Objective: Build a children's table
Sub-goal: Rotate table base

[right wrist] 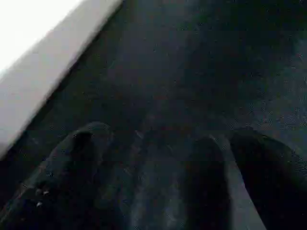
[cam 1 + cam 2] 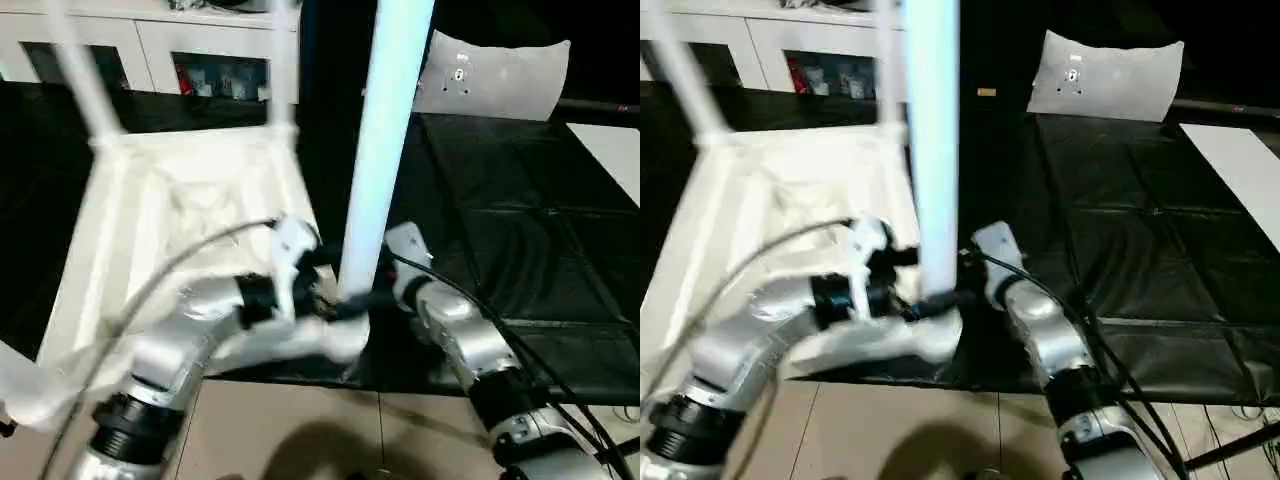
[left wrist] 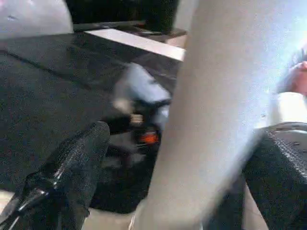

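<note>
The table top [image 2: 190,230] lies upside down on the black mat [image 2: 520,230], ribbed underside up, with its near corner at the mat's front edge. One leg [image 2: 385,150] stands upright in that near corner socket, and at least two more legs rise from the far corners, blurred.

The left tool [image 2: 335,300] is at the foot of the near leg; in the left wrist view its two black fingers [image 3: 67,172] stand on either side of the leg [image 3: 216,120], so it is open around the leg low down, not yet gripping it. The right tool [image 2: 385,290] sits just beside the leg's base on the other side; in its wrist view the fingers [image 1: 81,163] stand apart with bare mat between them, holding nothing.

The leg looks like light, stiff, smooth plastic, probably slippery and tapered, so a pinch may slide. A hold near the socket seems best: it keeps the leg from tipping while it is pressed or twisted home. The top is light too, and could shift on the mat under side force.
</note>
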Available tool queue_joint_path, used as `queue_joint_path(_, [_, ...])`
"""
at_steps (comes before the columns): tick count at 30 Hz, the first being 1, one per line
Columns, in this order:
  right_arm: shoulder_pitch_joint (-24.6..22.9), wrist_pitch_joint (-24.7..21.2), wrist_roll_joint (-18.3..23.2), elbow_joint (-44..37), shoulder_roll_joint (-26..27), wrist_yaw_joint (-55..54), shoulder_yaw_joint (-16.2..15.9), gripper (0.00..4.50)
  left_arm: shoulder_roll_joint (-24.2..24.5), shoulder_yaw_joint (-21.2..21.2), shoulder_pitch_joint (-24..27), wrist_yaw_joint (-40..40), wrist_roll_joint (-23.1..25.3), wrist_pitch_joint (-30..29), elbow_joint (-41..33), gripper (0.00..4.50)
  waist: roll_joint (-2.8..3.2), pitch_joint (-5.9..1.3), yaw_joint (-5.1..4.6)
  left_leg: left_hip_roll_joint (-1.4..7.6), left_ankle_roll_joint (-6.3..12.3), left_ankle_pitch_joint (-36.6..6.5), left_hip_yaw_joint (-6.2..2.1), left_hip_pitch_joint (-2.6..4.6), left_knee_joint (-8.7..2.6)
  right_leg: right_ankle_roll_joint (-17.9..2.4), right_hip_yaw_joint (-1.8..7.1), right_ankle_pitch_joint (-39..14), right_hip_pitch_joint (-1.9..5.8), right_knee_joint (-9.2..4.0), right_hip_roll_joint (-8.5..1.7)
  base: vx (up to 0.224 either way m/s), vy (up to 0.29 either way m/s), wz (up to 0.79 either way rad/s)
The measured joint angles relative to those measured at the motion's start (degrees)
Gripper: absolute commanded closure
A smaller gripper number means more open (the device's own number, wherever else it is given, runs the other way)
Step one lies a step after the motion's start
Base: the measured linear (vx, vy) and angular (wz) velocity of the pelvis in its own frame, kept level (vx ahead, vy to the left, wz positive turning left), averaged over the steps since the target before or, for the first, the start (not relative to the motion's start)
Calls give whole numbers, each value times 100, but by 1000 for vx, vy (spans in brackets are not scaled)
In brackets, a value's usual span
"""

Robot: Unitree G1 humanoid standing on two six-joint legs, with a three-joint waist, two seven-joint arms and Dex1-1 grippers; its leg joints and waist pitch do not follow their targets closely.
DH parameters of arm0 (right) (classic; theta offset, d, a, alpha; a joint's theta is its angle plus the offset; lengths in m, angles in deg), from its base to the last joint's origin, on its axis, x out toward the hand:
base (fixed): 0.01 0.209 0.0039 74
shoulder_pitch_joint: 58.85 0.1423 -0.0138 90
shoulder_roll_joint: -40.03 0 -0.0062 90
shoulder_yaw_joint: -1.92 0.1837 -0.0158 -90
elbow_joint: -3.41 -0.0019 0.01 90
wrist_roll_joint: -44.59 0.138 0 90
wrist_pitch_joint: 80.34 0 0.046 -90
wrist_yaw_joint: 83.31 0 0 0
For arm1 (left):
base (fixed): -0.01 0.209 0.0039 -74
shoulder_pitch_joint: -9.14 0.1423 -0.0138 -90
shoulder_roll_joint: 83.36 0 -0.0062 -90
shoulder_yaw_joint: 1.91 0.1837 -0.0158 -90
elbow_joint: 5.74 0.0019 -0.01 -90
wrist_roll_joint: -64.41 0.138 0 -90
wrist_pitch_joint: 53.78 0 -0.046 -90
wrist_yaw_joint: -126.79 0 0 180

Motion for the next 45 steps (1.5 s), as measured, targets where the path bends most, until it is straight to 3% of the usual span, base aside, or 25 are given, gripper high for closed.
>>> queue_joint_path(7, [-115, 10, 6, -7, -141, -74, 129, 0, 97, -85, -139, -207, 200, 233, 213, 3, 3, -2, -22, 1, -3, 3, 0, 9, 0, -6, 0, 3, 1, 11, 1, 0, 0, 0])
queue_joint_path(12, [-309, 134, 139, -221, -547, 264, 406, 0, 837, -38, 313, -27, 264, -431, -354, 3, 4, -3, 11, 2, -10, 8, -4, 5, 1, -6, -1, 3, -1, 15, 2, 0, 0, 0])
queue_joint_path(14, [-347, 148, 228, -542, -723, 595, 427, 0, 1110, 260, 424, 92, 318, -772, -592, 20, 1, -3, 34, 1, -9, 7, -4, 5, 5, -6, 0, 4, -2, 13, 1, 0, 0, 0])
queue_joint_path(18, [-506, 180, 344, -1190, -1173, 1228, 393, 0, 1027, 588, 499, -129, 641, -1008, -654, 38, -4, -7, 110, 0, -7, 7, -1, 3, 6, -6, 1, 3, 0, 12, -1, 0, 0, 0])
queue_joint_path(19, [-564, 182, 366, -1298, -1272, 1356, 391, 0, 985, 600, 501, -215, 707, -1009, -617, 62, -8, -9, 125, 0, -7, 7, -2, 4, 6, -6, 1, 3, 2, 12, 0, 0, 0, 0])
queue_joint_path(24, [-1197, -70, 618, -2202, -1893, 2300, 285, 0, 784, 750, 413, -609, 928, -1198, -450, 101, -6, -15, 147, 0, -7, 7, -4, 3, 8, -4, -1, 3, 4, 9, 0, 0, 0, 0])
queue_joint_path(31, [-1971, -605, 1288, -3596, -2757, 3615, 219, 0, 776, 905, 215, -778, 1236, -1255, -247, 157, -3, -23, 133, 0, -6, 7, -13, 3, 8, 0, -9, 2, 7, 2, 3, 0, 0, 0])
queue_joint_path(37, [-2205, -1121, 1638, -4211, -3034, 4115, 71, 0, 982, 1159, 209, -519, 1302, -1265, -230, 206, 10, -33, 137, 0, -6, 7, -30, -1, 9, 0, -26, 2, 15, -8, 2, 0, 0, 0])
queue_joint_path(45, [-2195, -1418, 1703, -4381, -3050, 4208, 48, 0, 1050, 1202, 207, -427, 1339, -1288, -213, 262, 5, -44, 151, 0, -6, 7, -61, -1, 13, 0, -58, 1, 39, -23, -1, 0, 0, 0])
